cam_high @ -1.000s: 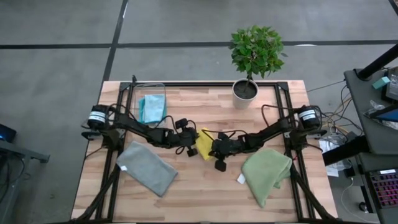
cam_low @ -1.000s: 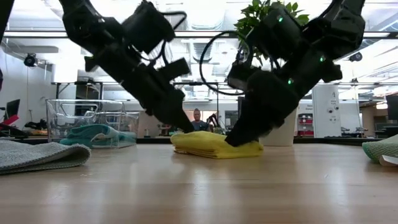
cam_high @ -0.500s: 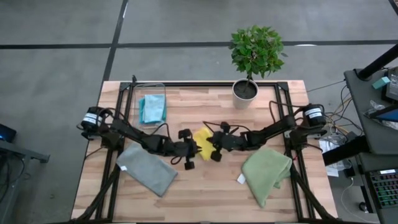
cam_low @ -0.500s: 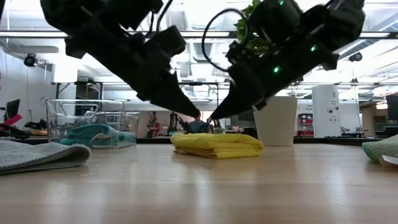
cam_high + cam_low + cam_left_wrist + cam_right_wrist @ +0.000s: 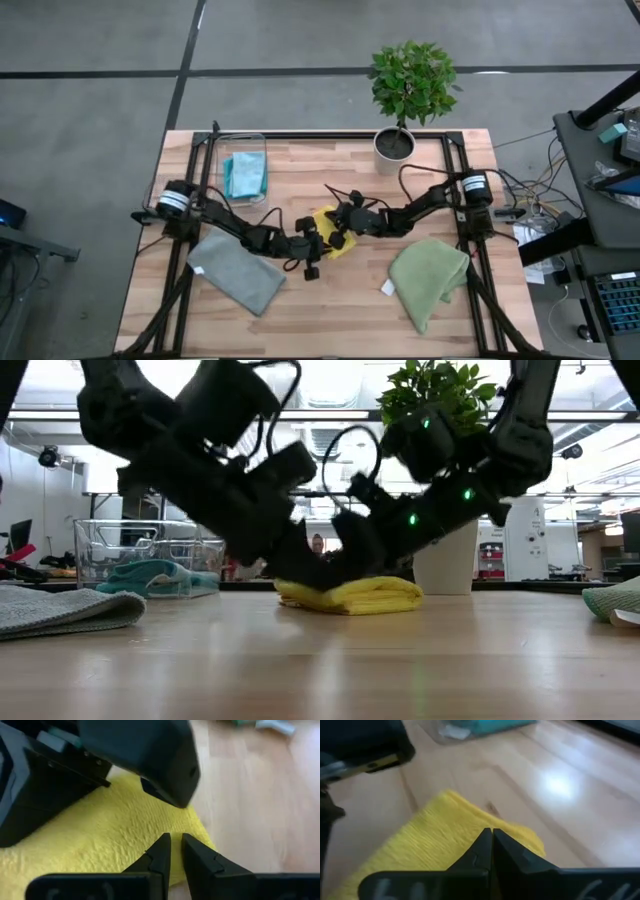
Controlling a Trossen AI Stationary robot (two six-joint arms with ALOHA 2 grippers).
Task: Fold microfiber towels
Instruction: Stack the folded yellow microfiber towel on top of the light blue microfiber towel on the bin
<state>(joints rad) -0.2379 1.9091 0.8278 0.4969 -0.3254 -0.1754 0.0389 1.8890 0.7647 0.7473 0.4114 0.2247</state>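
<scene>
- Low view, center: the folded yellow towel (image 5: 350, 596) lies flat on the table (image 5: 320, 660).
- Both arms have dropped back onto it after lifting off.
- Left gripper (image 5: 322, 238) is nearly closed; right gripper (image 5: 341, 222) is fully closed, pressing the fold flat.
- Teal towel (image 5: 243, 174) waits in the bin (image 5: 246, 140), upper left.

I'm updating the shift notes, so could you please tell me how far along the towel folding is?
Looks done: the teal towel lies in the clear bin, and the grey towel looks folded on the table. In hand: the left hand and the right hand, both shut, are pressed on the folded yellow towel mid-table. Left: the olive green towel lies loosely, not squared.
</scene>
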